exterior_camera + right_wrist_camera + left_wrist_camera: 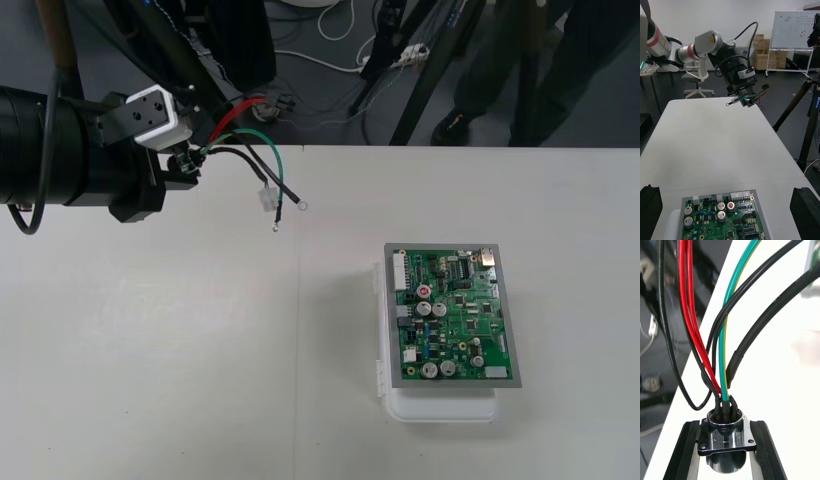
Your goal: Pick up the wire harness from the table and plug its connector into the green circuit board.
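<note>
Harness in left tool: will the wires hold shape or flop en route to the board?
Likely semi-floppy: the wires arc out from the left tool and droop at their free ends, so expect sway. The metal socket, clamped in the tool, looks rigid and should not slip much.

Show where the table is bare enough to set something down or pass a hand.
The broad near-left table, between the left arm's jaws and the green circuit board, is bare, as is the strip right of the board. The far-left corner is crowded: the jaws hold the wire harness by its socket, wires dangling over the table's far edge.
</note>
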{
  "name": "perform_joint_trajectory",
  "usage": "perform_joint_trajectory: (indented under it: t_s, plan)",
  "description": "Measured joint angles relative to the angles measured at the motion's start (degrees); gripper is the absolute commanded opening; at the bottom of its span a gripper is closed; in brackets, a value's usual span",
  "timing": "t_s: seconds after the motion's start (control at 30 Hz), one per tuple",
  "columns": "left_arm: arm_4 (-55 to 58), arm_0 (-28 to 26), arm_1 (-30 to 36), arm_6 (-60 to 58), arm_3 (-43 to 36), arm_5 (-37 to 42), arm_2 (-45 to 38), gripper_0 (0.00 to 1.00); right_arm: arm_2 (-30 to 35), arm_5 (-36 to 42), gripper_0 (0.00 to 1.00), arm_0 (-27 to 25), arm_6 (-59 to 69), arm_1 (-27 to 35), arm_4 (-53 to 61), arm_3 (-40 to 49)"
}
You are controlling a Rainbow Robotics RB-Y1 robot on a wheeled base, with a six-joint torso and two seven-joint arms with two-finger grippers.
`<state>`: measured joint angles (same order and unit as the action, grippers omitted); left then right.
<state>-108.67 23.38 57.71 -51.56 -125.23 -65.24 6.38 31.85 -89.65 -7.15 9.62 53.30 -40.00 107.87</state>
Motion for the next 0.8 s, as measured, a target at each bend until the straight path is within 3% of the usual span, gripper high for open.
perform_joint_trajectory:
  t_s: [0.37,0.8]
  plan:
    - [-6.55,0.0,-11.14,0.0,-5.82,0.95,0.05,0.0,0.0,0.0,1.0,0.0,0.0,0.0,0.0,0.0]
    - [-21.47,0.0,-24.65,0.02,-6.25,0.96,5.72,0.0,0.0,0.0,1.0,0.0,0.0,0.0,0.0,0.0]
